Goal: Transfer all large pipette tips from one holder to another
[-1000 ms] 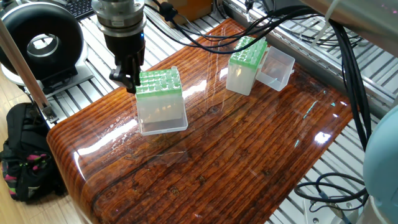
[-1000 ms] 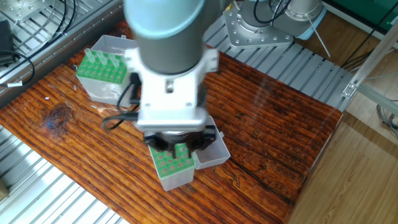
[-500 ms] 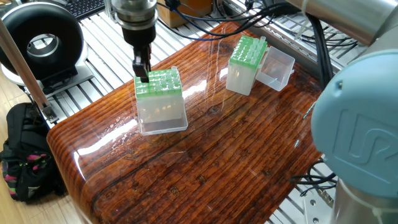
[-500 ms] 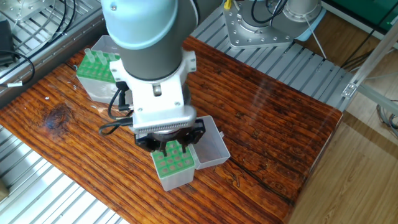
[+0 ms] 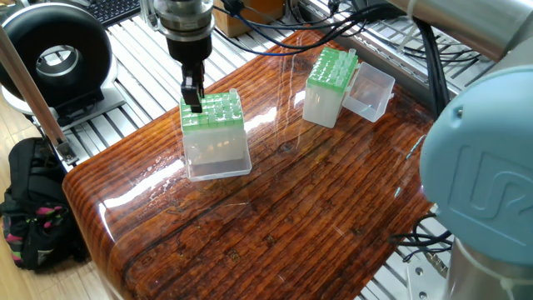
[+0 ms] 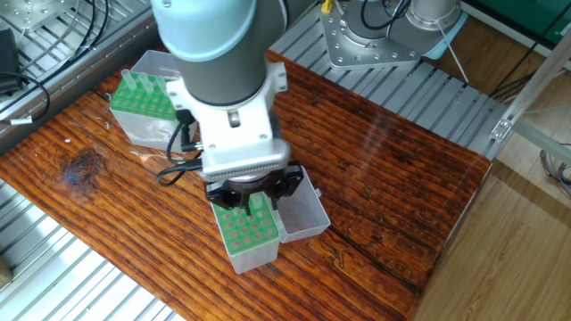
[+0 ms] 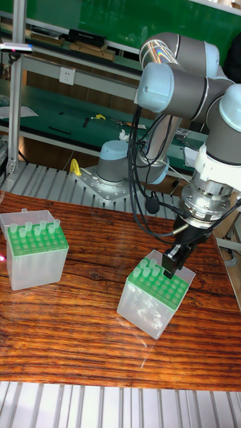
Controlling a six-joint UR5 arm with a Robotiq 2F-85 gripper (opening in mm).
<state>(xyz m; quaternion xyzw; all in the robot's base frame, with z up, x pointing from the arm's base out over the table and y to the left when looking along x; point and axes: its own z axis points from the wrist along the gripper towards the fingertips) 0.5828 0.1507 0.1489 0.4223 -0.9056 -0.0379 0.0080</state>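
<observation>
Hovering over the near holder's [image 5: 215,133] back corner, the gripper [image 5: 192,96] looks nearly closed, presumably seating a tip, though its grasp cannot be confirmed.

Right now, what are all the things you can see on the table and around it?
Green-topped boxes: two, clear walls with green tops; one under the end effector, one farther along the table.
Large pipette tips: several, whitish, standing in the far box; exact count unclear.
Clear lids: two, one beside the far box, one beside the near box.
Table: one, glossy reddish-brown wood.
Backpack: one, black, on the floor.
Round black device: one, beyond the table.
Robot arm: one, grey and light blue.
End effector: one, black, at the near box's top edge; open or shut unclear.
</observation>
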